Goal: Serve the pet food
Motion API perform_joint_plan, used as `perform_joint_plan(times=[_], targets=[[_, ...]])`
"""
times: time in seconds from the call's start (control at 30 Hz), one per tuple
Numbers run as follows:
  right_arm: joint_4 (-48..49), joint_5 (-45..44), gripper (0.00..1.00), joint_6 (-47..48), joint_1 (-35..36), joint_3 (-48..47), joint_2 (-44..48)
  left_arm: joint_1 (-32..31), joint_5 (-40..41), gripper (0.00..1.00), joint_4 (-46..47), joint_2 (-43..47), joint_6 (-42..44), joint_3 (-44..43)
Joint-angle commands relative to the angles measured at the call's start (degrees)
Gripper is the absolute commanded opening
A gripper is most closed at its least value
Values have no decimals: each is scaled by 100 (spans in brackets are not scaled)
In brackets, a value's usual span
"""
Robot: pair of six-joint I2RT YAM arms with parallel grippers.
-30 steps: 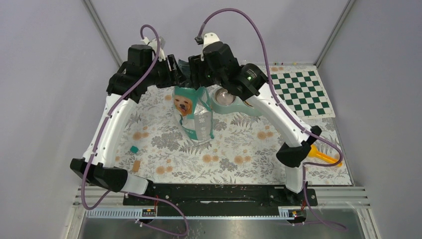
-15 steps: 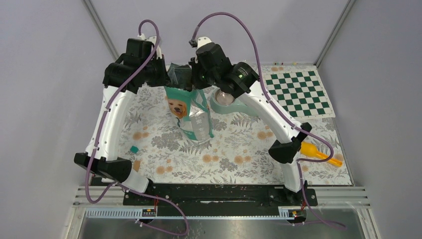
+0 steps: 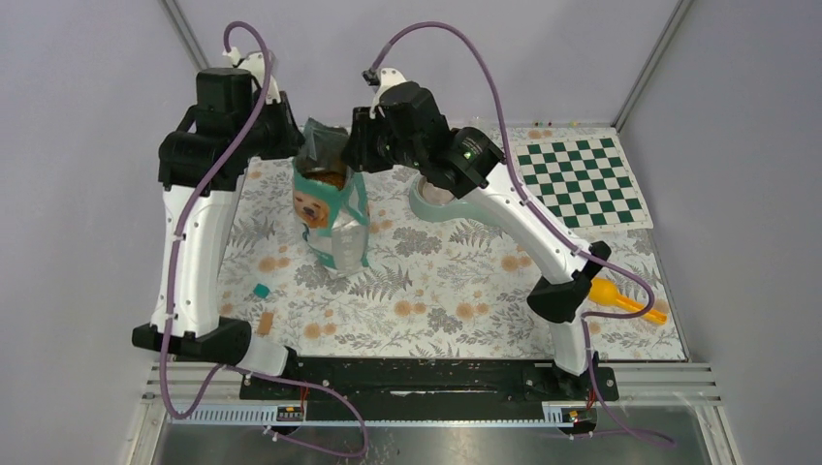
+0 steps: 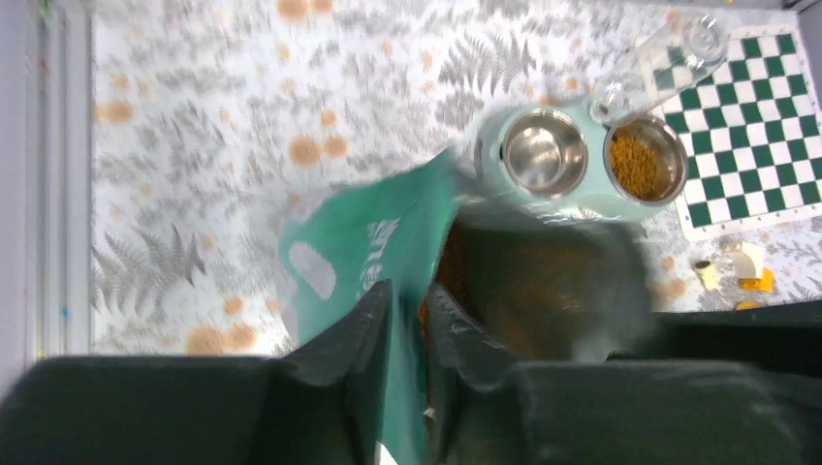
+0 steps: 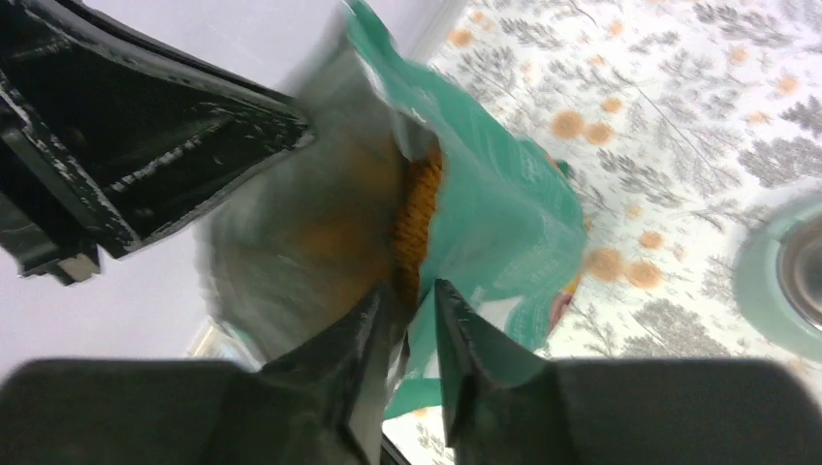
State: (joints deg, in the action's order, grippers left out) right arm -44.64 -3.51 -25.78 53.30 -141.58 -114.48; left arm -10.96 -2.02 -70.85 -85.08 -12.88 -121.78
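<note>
Pinching bag, left gripper, right gripper; kibble inside

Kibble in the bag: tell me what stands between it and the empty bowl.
Only the bag itself, its rim pinched by the left tool and right tool; the kibble lies inside. Bare mat runs from it to the empty bowl, though the right arm hangs over the feeder.

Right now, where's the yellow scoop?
Top view: the scoop lies near the right edge of the floral mat, partly behind the right arm at its elbow, nearer than the checkerboard.
</note>
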Motion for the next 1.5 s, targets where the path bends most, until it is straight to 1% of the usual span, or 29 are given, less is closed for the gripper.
perform_joint_plan(times=[0.0, 0.07, 0.1, 0.2, 0.3, 0.4, 0.5, 0.6, 0.7, 0.77, 0.83, 0.9, 0.97, 1.07, 1.2, 1.27, 1.37, 1.47], targets=[[986, 279, 44, -353, 89, -76, 444, 36, 54, 36, 2192, 1008, 26, 609], [788, 263, 60, -346, 89, -15, 378, 33, 113, 53, 2497, 1327, 16, 1209], [709, 245, 64, -322, 85, -6, 363, 35, 166, 59, 2583, 1447, 7, 1393], [619, 105, 71, -210, 85, -2, 423, 37, 379, 67, 2551, 1508, 13, 1442], [572, -198, 75, -4, 84, 69, 601, 35, 437, 72, 2492, 1523, 18, 1302], [266, -664, 79, 316, 56, 208, 822, 35, 376, 74, 2487, 1606, -26, 1233], [-122, -1261, 83, 518, -149, 871, 1287, 38, -85, 77, 2496, 1738, -39, 1259], [-243, -1456, 86, 287, -763, 2247, 2108, 41, -845, 79, 2540, 1885, -64, 1423], [-92, -1475, 89, -193, -1603, 4060, 3018, 33, -1499, 81, 2642, 2036, -111, 1685], [81, -1420, 94, -552, -2222, 5303, 3659, 36, -1823, 81, 2731, 2101, -218, 1872], [165, -1429, 96, -912, -2861, 6411, 4243, 36, -2117, 82, 2796, 2124, -301, 2009], [158, -1466, 97, -1207, -3508, 7229, 4697, 39, -2247, 82, 2841, 2106, -362, 2086], [86, -1626, 97, -1523, -4096, 7848, 5034, 34, -2313, 82, 2864, 2059, -396, 2113], [-33, -1788, 96, -1907, -4985, 8523, 5293, 25, -2432, 82, 2905, 1989, -490, 2124], [-190, -1658, 95, -2224, -6288, 8888, 5153, -2, -2687, 83, 3054, 1957, -670, 2240], [-186, -1752, 95, -2329, -6733, 8969, 5076, -14, -2729, 83, 3063, 1941, -718, 2263], [-64, -1880, 97, -2481, -7164, 9087, 4919, -29, -2756, 83, 3066, 1908, -765, 2252], [115, -1761, 97, -2629, -7696, 9223, 4711, -28, -2740, 83, 3062, 1894, -786, 2229]])
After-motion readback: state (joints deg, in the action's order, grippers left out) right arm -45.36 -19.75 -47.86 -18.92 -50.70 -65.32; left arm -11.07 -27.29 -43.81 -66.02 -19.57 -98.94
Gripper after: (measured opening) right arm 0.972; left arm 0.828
